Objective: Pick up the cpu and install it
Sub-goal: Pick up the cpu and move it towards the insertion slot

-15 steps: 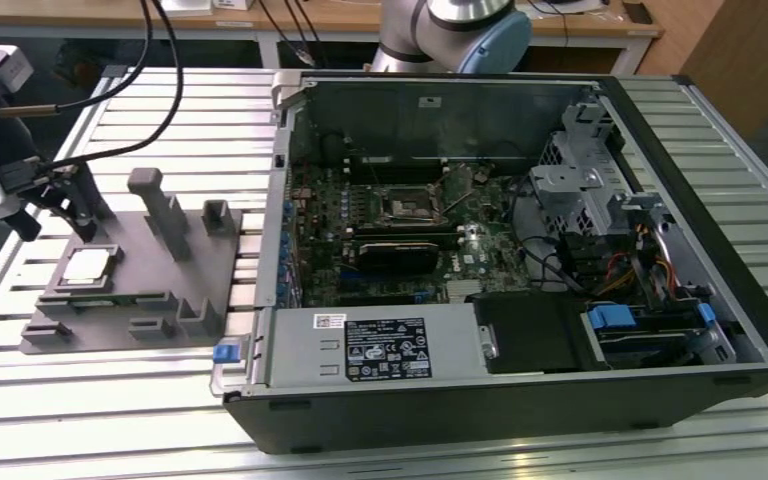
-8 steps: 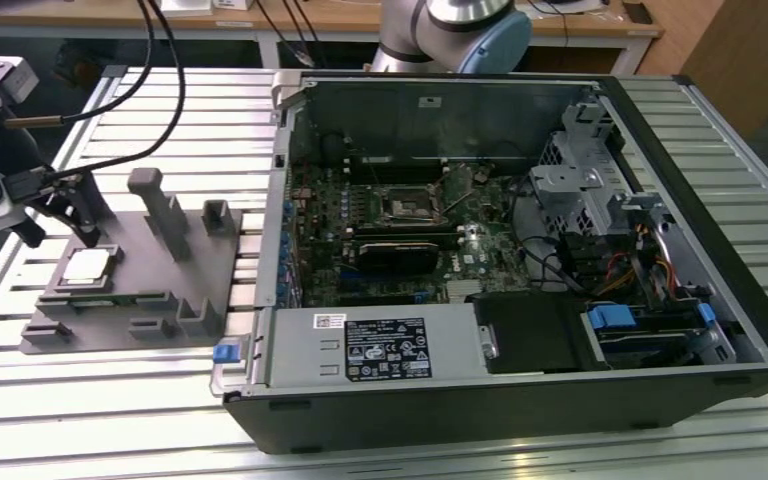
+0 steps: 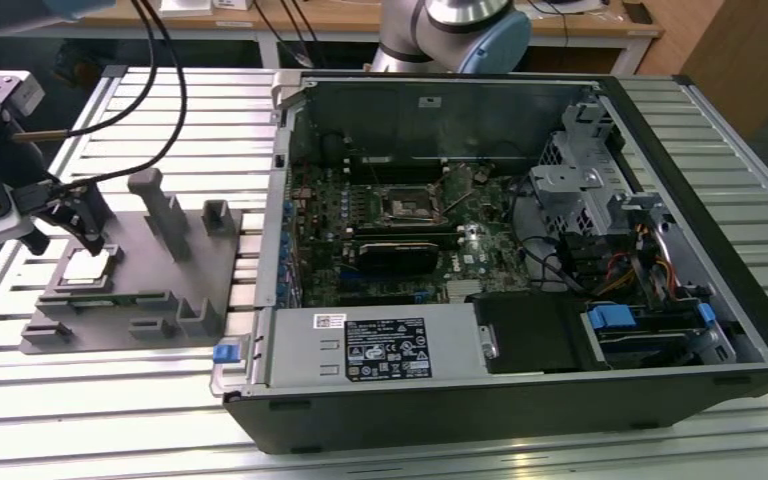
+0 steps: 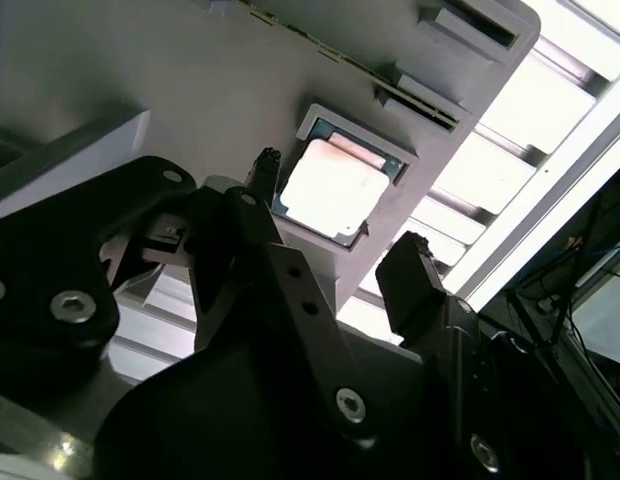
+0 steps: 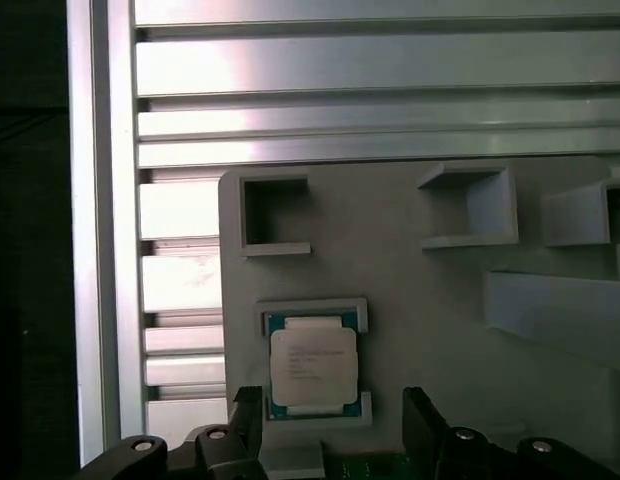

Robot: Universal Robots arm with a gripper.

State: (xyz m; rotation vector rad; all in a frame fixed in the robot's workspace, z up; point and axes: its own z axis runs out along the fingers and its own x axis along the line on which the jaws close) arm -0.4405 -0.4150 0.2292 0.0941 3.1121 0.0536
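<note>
Tool [image 4: 336, 208] spread, poised just over the cpu [image 5: 312, 365], which lay flat in its fixture [image 3: 157, 300] pocket on the desk [image 3: 157, 400]. Risk: an off-centre closure could tilt or jam the chip.

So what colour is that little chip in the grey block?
The chip is pale silvery-grey on top, green-edged; first wrist view shows it best.

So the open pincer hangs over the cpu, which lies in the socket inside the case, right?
No. The cpu lies in the grey fixture block outside the case, as the exterior view shows; the open pincer does hang over it.
</note>
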